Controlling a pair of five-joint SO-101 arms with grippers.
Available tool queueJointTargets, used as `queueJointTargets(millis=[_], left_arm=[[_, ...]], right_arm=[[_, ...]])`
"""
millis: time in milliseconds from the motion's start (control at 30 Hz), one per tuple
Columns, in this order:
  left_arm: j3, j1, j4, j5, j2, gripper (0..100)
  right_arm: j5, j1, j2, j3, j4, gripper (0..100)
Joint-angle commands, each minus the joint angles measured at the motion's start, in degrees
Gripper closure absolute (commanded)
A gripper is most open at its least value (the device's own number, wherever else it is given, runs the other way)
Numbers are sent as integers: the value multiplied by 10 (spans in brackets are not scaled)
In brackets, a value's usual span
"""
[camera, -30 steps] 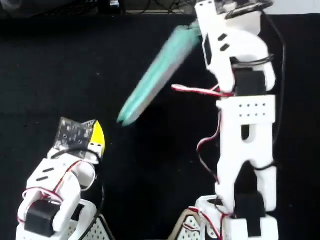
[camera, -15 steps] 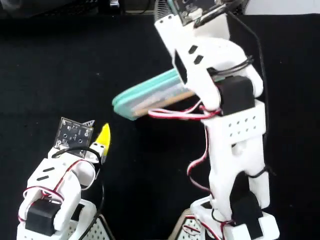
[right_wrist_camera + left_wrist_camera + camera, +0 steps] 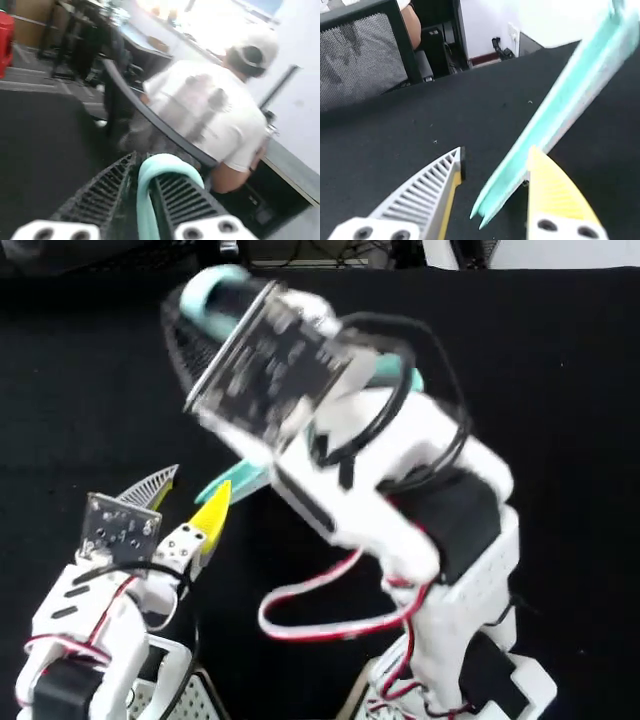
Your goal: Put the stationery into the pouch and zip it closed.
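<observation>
High view: we see a black tabletop (image 3: 560,390) with two white arms, one based at 7 o'clock and the other at 5 o'clock.
Right arm: we find the right arm (image 3: 440,540) rising from its 5 o'clock base and leaning over toward 11 o'clock, with its camera board (image 3: 265,355) turned up toward us.
Pouch: we see the teal pouch (image 3: 236,483) slanting across the scene. One end is at 11 o'clock beyond the camera board. The other end is near the middle, just at 2 o'clock of the left gripper (image 3: 197,482).
Right gripper: in the right wrist view we see the right gripper (image 3: 145,167) with its dark ribbed fingers (image 3: 100,200) clamped tight on the pouch's strap loop.
Left gripper: we see it at 8 o'clock, spread wide and holding nothing, with one yellow finger (image 3: 212,512) and one pale ribbed finger (image 3: 150,483).
Left wrist view: we see the pouch's free end between the two spread fingers, close to the yellow one. Whether they touch we cannot tell.
</observation>
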Motion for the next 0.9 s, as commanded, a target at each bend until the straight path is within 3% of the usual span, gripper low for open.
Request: queueJointTargets(millis=[0,267,367,467,633,867], left_arm=[[-51,27,31,-1,1,773],[-31,95,51,-4,1,770],[-15,103,52,-4,0,719],[-19,102,74,-5,0,674],[0,108,76,-45,-20,675],[7,109,86,-45,-96,675]], right_arm=[[2,-36,-23,-24,21,986],[5,-140,-22,-35,13,986],[6,-164,-11,-36,-5,986],[22,-170,7,-36,-11,986],[30,-170,0,-46,-10,986],[30,-167,2,-73,-10,986]])
